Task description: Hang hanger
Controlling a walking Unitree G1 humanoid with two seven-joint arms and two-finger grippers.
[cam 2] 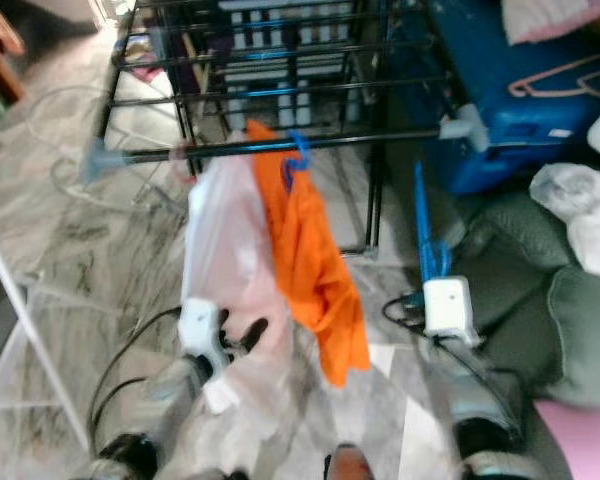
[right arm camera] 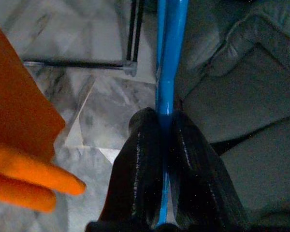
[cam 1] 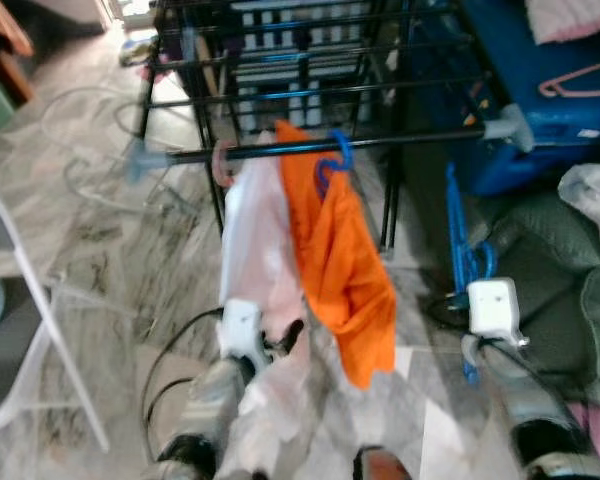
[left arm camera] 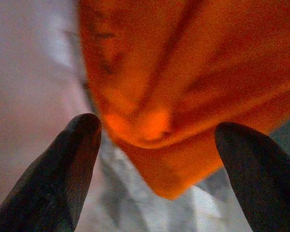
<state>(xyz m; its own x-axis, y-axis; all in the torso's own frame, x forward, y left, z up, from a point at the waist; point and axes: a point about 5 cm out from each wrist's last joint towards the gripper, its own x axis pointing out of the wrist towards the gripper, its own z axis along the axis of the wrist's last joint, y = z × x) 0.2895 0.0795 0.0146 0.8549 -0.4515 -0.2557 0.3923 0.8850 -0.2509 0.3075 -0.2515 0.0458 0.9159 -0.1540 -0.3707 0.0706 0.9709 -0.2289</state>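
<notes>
we see the right gripper [right arm camera: 165, 145] clamped on a blue hanger [right arm camera: 170, 58], the two black fingers [right arm camera: 140, 159] pressed together with the plastic bar pinched between them. from the jaws the hanger runs straight outward past the fingertips, over grey marbled floor [right arm camera: 104, 104] and beside a grey-green cushion [right arm camera: 241, 82]. in the head views that hanger [cam 1: 458, 240] stands up from the right gripper [cam 1: 472, 300], well short of the black rail [cam 1: 400, 140] of the drying rack [cam 1: 280, 60] and apart from it.

on that rail hangs an orange garment [cam 1: 345, 270] on a second blue hanger whose hook [cam 1: 332, 160] curls over the bar, and just beside it a pale pink garment [cam 1: 255, 240] on a pink hook [cam 1: 223, 162].

our left gripper [left arm camera: 157, 159] has its jaws wide apart, holding nothing. between and just beyond its fingertips [left arm camera: 63, 174] hangs the lower fold of the orange cloth [left arm camera: 183, 87], with the pale cloth off to one finger's side. in the head views the left gripper [cam 1: 280, 340] sits low against the pale garment, below the rail; whether a finger touches the fabric we cannot tell.

to the right of the rack stands a blue box [cam 1: 540, 90] with a pink hanger [cam 1: 580, 78] lying on top. a white chair frame [cam 1: 40, 330] stands beyond the left arm.
</notes>
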